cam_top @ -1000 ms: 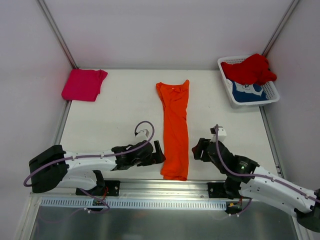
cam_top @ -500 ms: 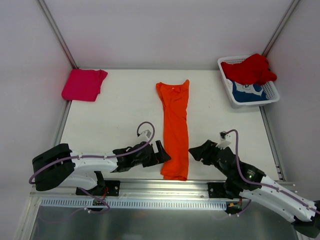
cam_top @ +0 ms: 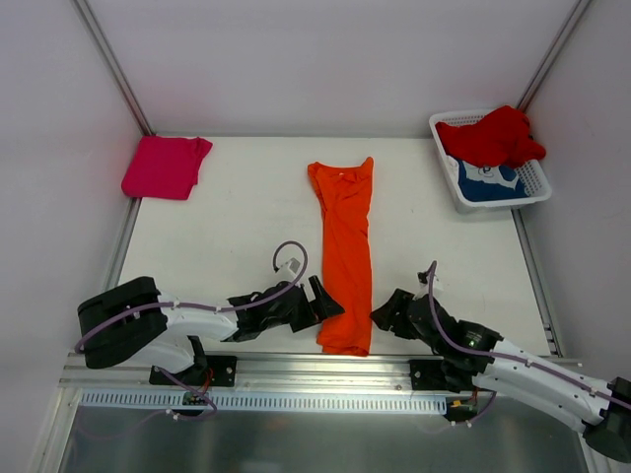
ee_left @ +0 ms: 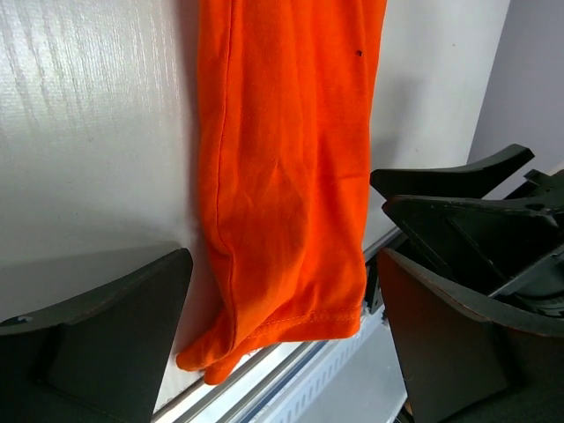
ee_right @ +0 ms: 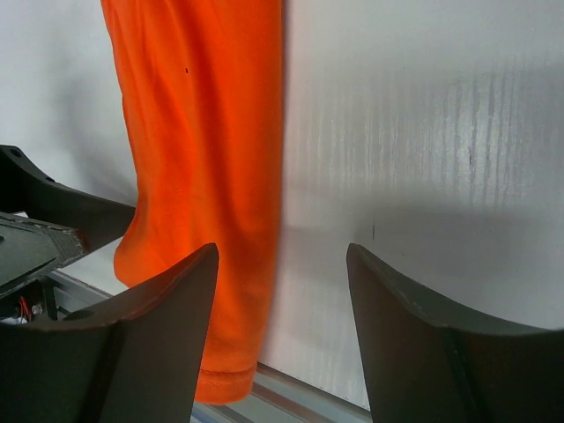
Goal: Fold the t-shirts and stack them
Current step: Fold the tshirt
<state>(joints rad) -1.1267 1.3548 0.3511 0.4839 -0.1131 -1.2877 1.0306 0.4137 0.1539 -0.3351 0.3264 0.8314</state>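
Tabletop (cam_top: 237, 227) first, white, filling the overhead view. On it, the long orange t-shirt (cam_top: 345, 246) lies in a narrow strip down the middle, collar at the far end, hem at the near edge. At far right sits the white basket (cam_top: 540, 189), with the red t-shirt (cam_top: 491, 136) heaped over its far rim and the blue t-shirt (cam_top: 490, 182), with a white print, under it. The pink t-shirt (cam_top: 164, 166) lies folded in the far left corner, well apart from the rest. Only the overhead camera gives me those three.

Now I'm looking at my left hand (cam_top: 327, 299), low beside the orange hem on its left. My right hand (cam_top: 385, 313) is low on the opposite side. From above I can't read the fingers. The left wrist camera settles it: fingers spread wide, the hem corner lying between them, nothing gripped, and the other hand's black tips poke in at right. My right wrist camera shows its fingers parted too, the shirt's right edge between them, bare tabletop under the right finger (ee_right: 414, 335).
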